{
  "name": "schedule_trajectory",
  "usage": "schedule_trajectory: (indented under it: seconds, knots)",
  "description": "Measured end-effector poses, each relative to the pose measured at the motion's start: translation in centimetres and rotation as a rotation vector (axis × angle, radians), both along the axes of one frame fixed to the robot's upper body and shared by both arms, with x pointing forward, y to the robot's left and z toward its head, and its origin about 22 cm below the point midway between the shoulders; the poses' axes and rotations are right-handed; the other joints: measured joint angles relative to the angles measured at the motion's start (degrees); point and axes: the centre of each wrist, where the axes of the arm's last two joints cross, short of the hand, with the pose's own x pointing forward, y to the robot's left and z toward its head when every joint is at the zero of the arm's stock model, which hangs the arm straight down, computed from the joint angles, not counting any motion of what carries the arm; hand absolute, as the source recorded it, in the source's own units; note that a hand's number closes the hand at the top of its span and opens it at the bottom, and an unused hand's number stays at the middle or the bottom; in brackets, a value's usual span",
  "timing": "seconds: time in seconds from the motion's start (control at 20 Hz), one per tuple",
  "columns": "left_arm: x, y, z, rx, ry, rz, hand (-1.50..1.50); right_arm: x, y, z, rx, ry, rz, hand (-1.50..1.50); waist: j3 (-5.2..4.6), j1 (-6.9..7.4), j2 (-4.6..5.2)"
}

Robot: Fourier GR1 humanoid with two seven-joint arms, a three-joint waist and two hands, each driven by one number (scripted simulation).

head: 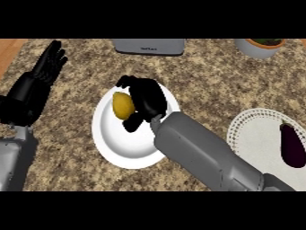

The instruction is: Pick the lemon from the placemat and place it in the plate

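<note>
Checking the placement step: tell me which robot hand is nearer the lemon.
Right. The right robot hand is over the plate, fingers curled beside the lemon. The left robot hand rests open, far off at the view's left.

Yellow lemon [121, 105] on white plate [115, 143], centre frame. Speckled brown-beige desk [202, 72]. Dark purple eggplant [292, 146] on white lace-edged placemat [255, 121], lower right. Black hands, grey forearms.

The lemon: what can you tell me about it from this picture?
The lemon is a small yellow oval with a smooth, matte-looking skin, lying lengthwise over the upper left part of the white plate. The right hand is curled beside it, fingers and thumb round its right side. Whether it already rests on the plate cannot be told.
</note>
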Motion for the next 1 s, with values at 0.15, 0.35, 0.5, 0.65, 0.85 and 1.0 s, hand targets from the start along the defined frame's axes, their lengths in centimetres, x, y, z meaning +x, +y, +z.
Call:
schedule_trajectory:
  seconds: [0.15, 0.35, 0.5, 0.65, 0.85, 1.0]
  knots:
    - [-0.1, -0.1, -0.3, 0.001, -0.006, -0.009, 0.0, 0.2, -0.1, -1.0, 0.04, 0.041, 0.004, -1.5, 0.01, 0.7, 0.19]
    - [0.3, -1.0, 0.2, 0.001, -0.01, -0.024, 0.0, 0.2, 0.0, -1.1, 0.142, 0.057, 0.015, -1.5, 0.03, 1.35, 0.42]
    - [0.4, -1.2, 0.1, 0.002, -0.003, -0.024, 0.0, 0.4, 0.2, -0.6, 0.244, 0.031, 0.002, -1.5, 0.04, 1.52, 0.43]
    - [0.4, -1.0, 0.0, 0.001, -0.004, -0.018, 0.0, 0.6, 0.1, -0.2, 0.359, 0.007, -0.021, -1.5, 0.05, 1.06, 0.36]
    - [-0.2, -0.8, -0.5, 0.002, -0.003, -0.006, 0.0, 1.1, -0.2, 0.5, 0.495, 0.024, -0.035, -1.5, 0.04, 0.28, 0.1]
    - [-0.5, 0.1, -0.7, -0.002, -0.004, 0.02, 0.0, 1.9, -1.1, 0.5, 0.577, 0.032, -0.057, -1.5, 0.04, -0.84, -0.12]
